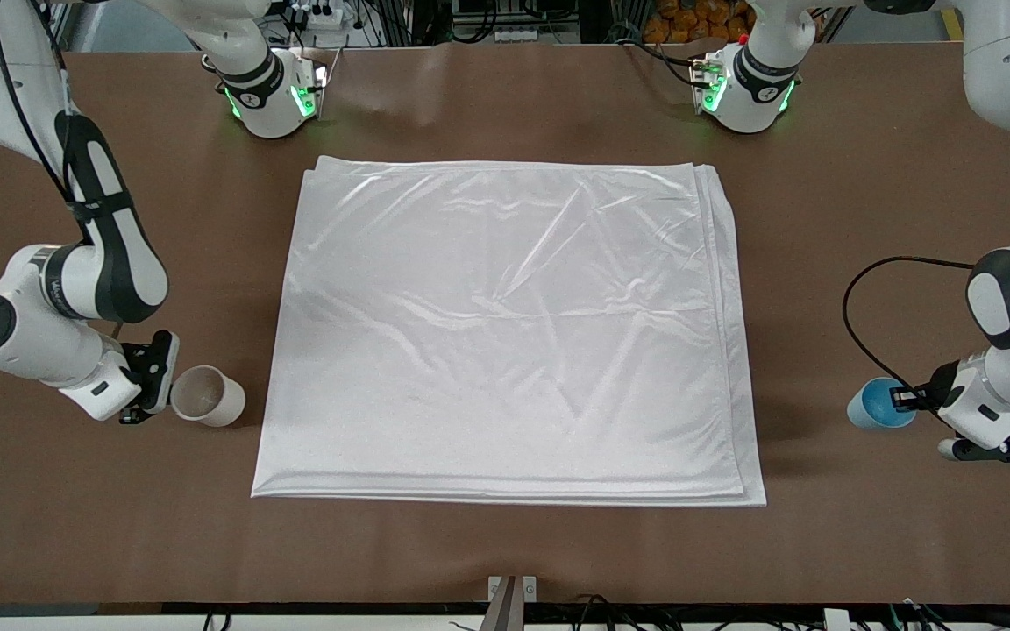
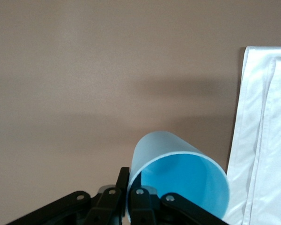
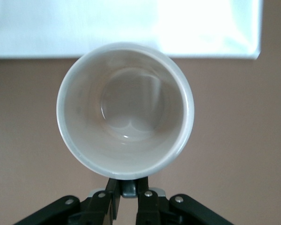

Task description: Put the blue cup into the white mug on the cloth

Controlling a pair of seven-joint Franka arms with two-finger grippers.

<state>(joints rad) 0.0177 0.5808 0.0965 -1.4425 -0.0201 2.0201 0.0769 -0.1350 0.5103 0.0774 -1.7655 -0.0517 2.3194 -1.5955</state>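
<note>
From the front view I see the cloth [image 1: 505,337] spread flat mid-worktop [image 1: 505,552], with both vessels off it. My right end effector [image 1: 157,379] sits at the white mug [image 1: 208,396], near the cloth's corner toward the right arm's end. The right wrist view adds what the front cannot: its fingers [image 3: 113,199] are pinched on the mug's [image 3: 125,110] dark handle, and the pale inside is bare. My left end effector [image 1: 906,399] is at the blue cup [image 1: 878,403], toward the left arm's end. The left wrist view shows its fingers [image 2: 123,190] nipping the cup's [image 2: 178,180] wall, one inside, one outside, with the cloth's [image 2: 267,140] layered edge close beside.
</note>
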